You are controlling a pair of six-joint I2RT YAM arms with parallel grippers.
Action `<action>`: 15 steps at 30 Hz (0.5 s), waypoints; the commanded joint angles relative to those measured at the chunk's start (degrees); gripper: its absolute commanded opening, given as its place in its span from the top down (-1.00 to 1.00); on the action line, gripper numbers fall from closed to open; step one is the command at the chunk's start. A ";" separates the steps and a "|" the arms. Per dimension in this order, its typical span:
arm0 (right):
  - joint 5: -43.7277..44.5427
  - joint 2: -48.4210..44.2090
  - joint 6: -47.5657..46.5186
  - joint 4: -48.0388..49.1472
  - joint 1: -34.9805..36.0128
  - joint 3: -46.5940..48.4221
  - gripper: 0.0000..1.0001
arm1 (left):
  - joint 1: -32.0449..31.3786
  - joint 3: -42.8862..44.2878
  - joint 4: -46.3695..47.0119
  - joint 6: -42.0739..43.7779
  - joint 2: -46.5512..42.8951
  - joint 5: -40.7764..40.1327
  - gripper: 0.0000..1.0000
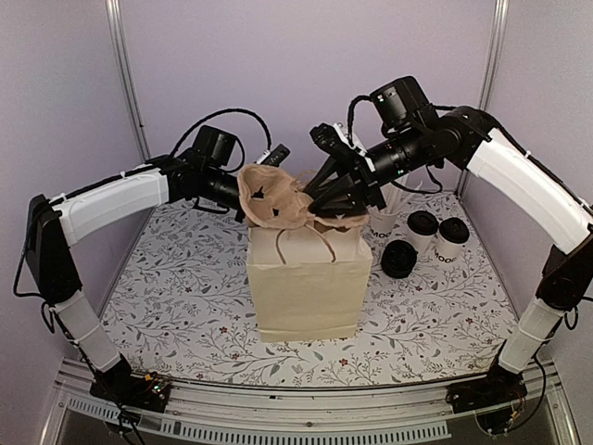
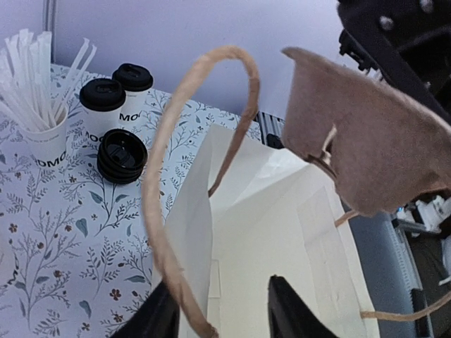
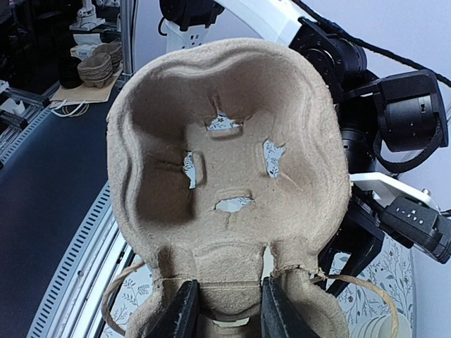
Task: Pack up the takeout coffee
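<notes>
The right tool [image 3: 227, 311] was pinched on the middle bridge of a moulded pulp carrier [image 3: 225, 155]. It held the carrier tilted over the open mouth of the paper bag [image 1: 306, 278] at the centre of the top view. The left tool [image 2: 222, 313] stood part open at the bag's rim, apparently with 1 finger on either side of the near wall and not clamped on it. A loop handle [image 2: 204, 141] arched just beside it.

The 2 lidded coffee cups [image 1: 422, 225] [image 1: 453, 239] stood on the desk [image 1: 185, 278] at right of centre. They were near a stack of black lids [image 1: 399, 260] and a cup of straws [image 1: 383, 219], and apart from the bag.

To do this step well, the mouth probably needed spreading wide. The carrier likely needed levelling and lowering clear of both handles, so that it would seat flat at the bottom.
</notes>
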 commanded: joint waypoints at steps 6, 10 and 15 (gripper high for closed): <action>-3.31 1.36 1.92 2.28 0.66 -2.47 0.40 | 2.61 -4.18 4.83 -1.68 -7.31 -5.00 -0.26; -3.81 2.18 2.54 3.50 0.66 -2.95 0.40 | 6.70 -9.11 11.18 -3.75 -12.13 -5.07 -0.63; -3.26 3.67 3.56 4.85 0.66 -2.86 0.41 | 11.20 -13.19 17.46 -6.90 -15.18 -4.83 -0.64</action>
